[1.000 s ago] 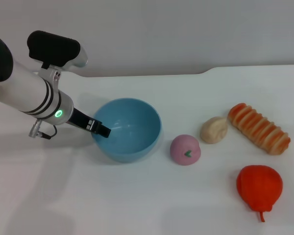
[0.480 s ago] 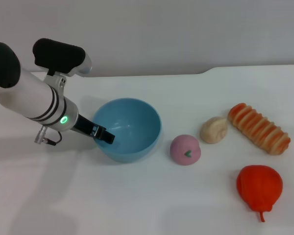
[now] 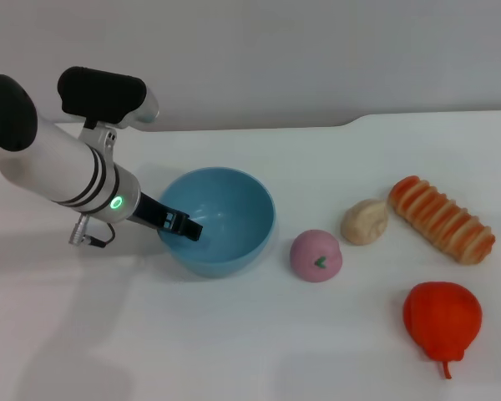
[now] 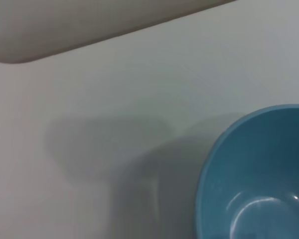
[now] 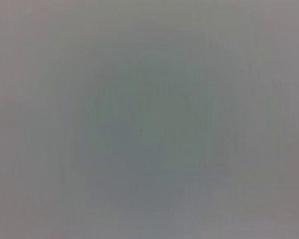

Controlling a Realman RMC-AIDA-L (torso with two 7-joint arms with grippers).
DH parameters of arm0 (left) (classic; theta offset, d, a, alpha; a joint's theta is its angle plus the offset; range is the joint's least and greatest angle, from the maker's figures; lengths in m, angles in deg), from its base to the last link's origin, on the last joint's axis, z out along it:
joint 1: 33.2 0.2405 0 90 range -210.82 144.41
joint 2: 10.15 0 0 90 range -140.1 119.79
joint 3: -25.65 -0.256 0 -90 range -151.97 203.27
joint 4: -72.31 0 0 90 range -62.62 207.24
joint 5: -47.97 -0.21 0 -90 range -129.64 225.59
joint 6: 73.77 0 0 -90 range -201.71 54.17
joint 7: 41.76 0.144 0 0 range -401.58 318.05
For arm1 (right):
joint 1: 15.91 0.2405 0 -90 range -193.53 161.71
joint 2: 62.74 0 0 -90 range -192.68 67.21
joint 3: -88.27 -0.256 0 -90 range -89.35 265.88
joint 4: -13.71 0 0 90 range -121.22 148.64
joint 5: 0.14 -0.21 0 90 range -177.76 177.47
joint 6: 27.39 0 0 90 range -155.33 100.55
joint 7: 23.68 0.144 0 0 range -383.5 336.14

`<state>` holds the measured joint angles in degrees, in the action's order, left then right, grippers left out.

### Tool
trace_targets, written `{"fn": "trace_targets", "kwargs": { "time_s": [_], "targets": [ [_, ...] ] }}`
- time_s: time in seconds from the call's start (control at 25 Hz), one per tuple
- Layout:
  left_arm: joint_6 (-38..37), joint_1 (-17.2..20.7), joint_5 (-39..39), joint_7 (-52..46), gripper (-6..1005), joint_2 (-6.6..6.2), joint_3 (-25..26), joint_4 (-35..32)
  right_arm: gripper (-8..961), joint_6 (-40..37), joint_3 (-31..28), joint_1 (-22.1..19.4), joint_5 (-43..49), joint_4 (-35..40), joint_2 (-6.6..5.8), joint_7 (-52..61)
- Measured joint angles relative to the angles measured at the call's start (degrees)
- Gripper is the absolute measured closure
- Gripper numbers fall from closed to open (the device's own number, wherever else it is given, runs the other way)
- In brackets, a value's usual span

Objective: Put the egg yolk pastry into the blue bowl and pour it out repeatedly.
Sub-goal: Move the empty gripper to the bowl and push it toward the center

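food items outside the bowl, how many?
4: pink bun beside the blue bowl, egg yolk pastry, striped bread, and red-orange fruit nearest the camera.

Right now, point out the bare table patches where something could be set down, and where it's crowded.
Bare patches on the table: the wide near strip in front of the blue bowl, and the far stretch behind it toward the wall. Crowded: the right side, where the pink bun, egg yolk pastry, striped bread and red fruit cluster. The left gripper occupies the bowl's left rim.

The left wrist view cuts the blue bowl (image 4: 259, 169) off toward four o'clock, and the right wrist view is a featureless grey blur.
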<state>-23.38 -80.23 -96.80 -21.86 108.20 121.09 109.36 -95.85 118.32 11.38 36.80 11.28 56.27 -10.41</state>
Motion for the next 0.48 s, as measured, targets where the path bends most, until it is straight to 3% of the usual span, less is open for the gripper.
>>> {"fn": "trace_targets", "kwargs": {
  "time_s": [0.2, 0.48],
  "targets": [
    [0.05, -0.73, 0.29, 0.3, 219, -0.08, -1.19, -1.12, 233, 0.0, 0.0, 0.06, -0.25, 0.23, -0.01, 0.0],
    [-0.37, -0.94, 0.28, -0.17, 494, -0.19, -0.83, -0.41, 233, 0.0, 0.01, 0.23, -0.02, 0.11, -0.09, -0.05]
  ]
}}
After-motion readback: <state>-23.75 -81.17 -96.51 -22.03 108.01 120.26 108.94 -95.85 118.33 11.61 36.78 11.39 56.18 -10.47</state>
